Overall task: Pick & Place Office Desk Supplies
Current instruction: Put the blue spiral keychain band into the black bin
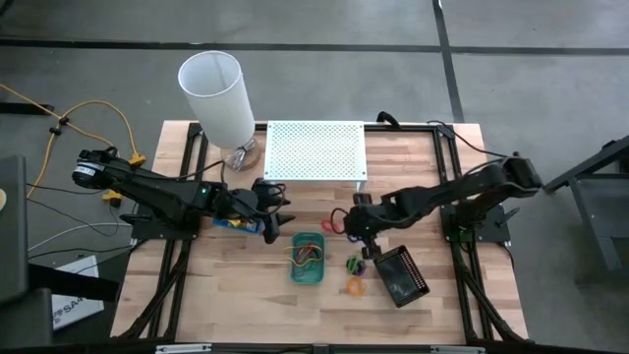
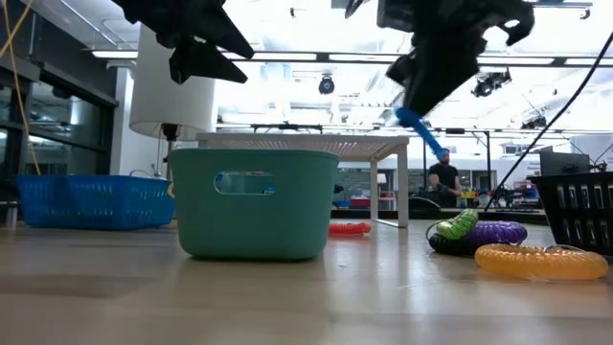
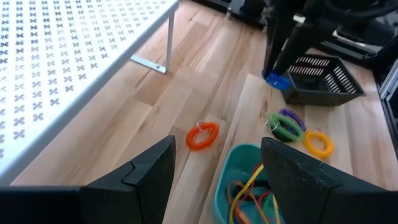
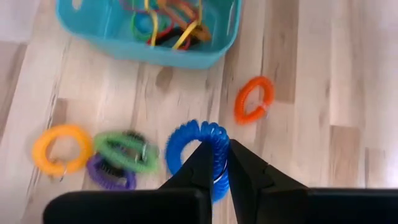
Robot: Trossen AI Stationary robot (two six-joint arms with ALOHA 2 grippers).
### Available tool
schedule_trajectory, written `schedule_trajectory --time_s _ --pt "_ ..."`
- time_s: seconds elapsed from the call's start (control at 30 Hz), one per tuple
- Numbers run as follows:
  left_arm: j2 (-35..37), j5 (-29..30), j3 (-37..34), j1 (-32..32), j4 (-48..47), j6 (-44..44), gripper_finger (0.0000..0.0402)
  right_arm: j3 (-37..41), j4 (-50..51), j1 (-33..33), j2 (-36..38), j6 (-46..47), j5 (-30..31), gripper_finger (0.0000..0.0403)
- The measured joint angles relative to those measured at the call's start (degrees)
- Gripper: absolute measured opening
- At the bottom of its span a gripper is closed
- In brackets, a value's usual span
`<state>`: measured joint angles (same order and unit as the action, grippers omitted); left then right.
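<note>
The blue tray (image 2: 93, 200) sits at the far left of the surface (image 1: 236, 295), beneath the left gripper (image 1: 273, 218), which hovers beside the green tray (image 1: 307, 258) with jaws released and empty, apparently waiting; that tray already holds a tangle of coloured rings, so it is likely the collecting bin; an orange-red ring (image 4: 253, 99) lies loose near it; the right gripper (image 4: 215, 163) hangs above the surface with jaws clenched on a blue coiled ring (image 4: 198, 152), lifted clear, probably for carrying to the tray; green (image 4: 125, 151), purple (image 4: 109, 175) and yellow (image 4: 59, 148) coils cluster beside the black tray (image 1: 401, 276)
</note>
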<state>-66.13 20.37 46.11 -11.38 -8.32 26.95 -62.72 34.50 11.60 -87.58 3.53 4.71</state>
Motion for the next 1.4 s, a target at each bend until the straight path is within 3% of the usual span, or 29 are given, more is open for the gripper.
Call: schedule_trajectory --time_s 0.17,0.4,0.77,0.9,1.17,1.4 --pt "0.00 0.01 0.00 0.00 0.90 -0.01 0.0230 0.00 3.49 1.54 0.34 5.20 -0.97 0.0021" --pt "0.00 -0.01 0.00 0.00 1.31 -0.01 0.0230 0.09 11.85 4.84 1.93 21.09 -3.54 0.0021" --pt "0.00 -0.01 0.00 0.00 1.80 0.01 0.0230 0.00 16.73 14.88 3.07 42.03 -3.32 0.0021" --pt "0.00 0.00 0.00 0.00 1.99 0.01 0.0230 0.00 17.69 18.50 3.07 50.28 -0.54 0.0021" --pt "0.00 0.01 0.00 0.00 2.00 -0.01 0.0230 3.77 15.71 21.06 2.91 61.74 0.53 0.0021" --pt "0.00 -0.01 0.00 0.00 2.00 0.01 0.0230 11.39 5.88 20.33 2.85 63.16 -2.29 0.0021"
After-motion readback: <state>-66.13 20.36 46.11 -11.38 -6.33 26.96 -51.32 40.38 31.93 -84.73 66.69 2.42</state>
